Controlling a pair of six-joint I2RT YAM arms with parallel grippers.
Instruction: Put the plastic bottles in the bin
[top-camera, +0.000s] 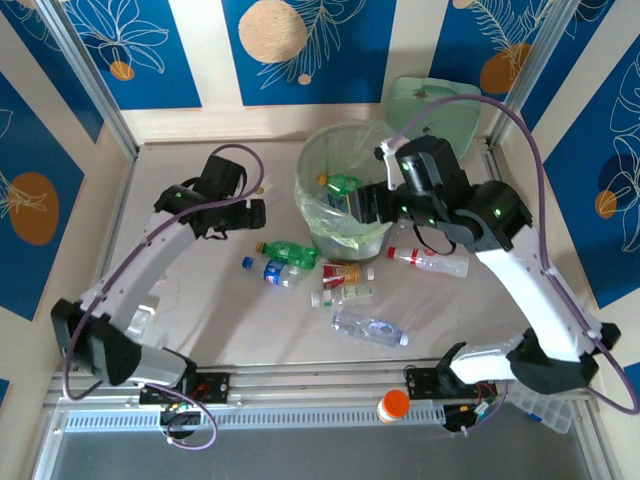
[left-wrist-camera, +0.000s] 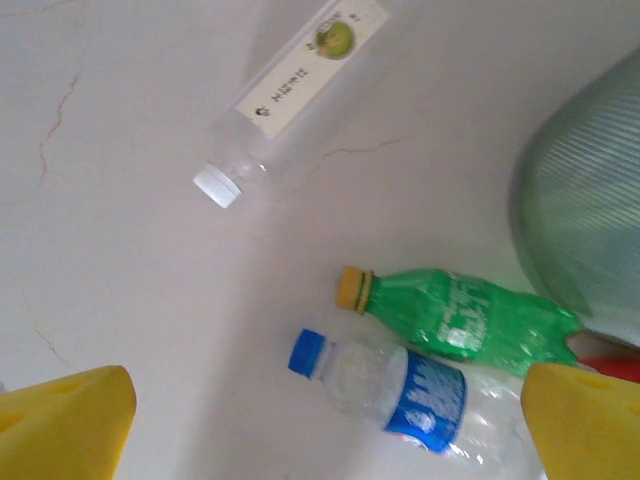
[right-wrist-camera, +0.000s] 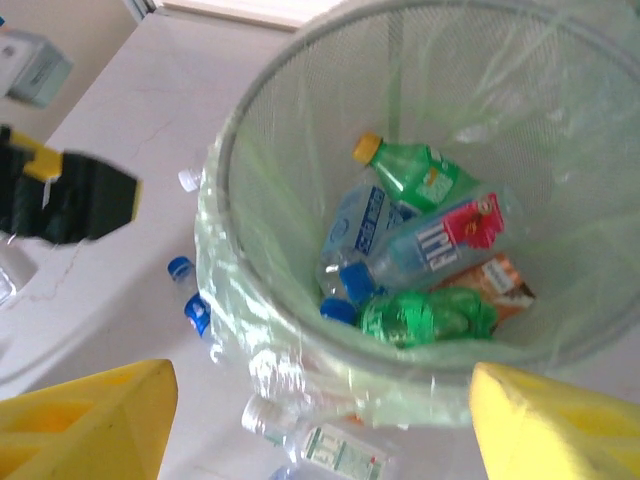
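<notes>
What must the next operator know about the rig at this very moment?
Left gripper: open, empty, over the green bottle and the blue-label bottle on the table.
Right gripper: open, empty, above the bin.
Done: several bottles lie in the bin.
To do: about six more on the table near the bin, the red-cap bottle included.
</notes>
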